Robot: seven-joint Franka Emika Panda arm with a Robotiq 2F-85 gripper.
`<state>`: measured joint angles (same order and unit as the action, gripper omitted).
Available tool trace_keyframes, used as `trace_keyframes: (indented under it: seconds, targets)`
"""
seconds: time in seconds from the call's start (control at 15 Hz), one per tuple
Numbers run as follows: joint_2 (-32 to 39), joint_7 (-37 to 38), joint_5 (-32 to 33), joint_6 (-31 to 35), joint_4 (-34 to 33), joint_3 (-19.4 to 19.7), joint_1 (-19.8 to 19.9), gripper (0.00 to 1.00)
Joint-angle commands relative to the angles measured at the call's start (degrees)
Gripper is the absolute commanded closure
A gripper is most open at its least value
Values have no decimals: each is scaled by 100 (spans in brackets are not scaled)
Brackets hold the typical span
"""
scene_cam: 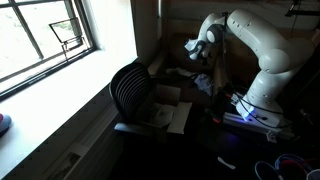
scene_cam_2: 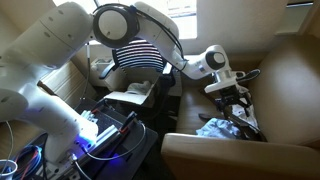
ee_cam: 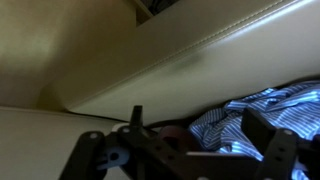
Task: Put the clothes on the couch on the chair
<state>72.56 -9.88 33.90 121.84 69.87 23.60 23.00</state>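
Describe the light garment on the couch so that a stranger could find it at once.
Find the brown-tan couch beside the black ribbed chair. On its seat, below the open gripper, lies a crumpled pale blue-white garment. Its light colour and fine stripes set it apart from the dark fabric beside it.

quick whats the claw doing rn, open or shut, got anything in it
Claw: open, jaws wide apart, gripping nothing; the pale blue garment lies on the couch just ahead of it.
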Motion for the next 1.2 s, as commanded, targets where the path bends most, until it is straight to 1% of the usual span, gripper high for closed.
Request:
trace_keyframes:
  seconds: [0.0, 0.2, 0.47, 0.53, 0.6, 0.73, 0.87, 0.93, 1.13]
  targets:
    - [305, -1111, -76, 192, -385, -329, 356, 0]
    - [510, -2058, -180, 117, -584, -559, 549, 0]
    - [638, -3341, -509, -270, -743, -878, 750, 0]
    - [656, -3229, -628, -435, -801, -789, 670, 0]
    - [578, -2912, -412, -119, -522, -713, 596, 0]
    - [600, -3019, -506, -268, -602, -721, 594, 0]
    - [618, -3064, -536, -257, -641, -772, 610, 0]
    - [812, -3183, -680, -423, -865, -723, 569, 0]
    - [1222, -3723, -683, -873, -1124, -822, 553, 0]
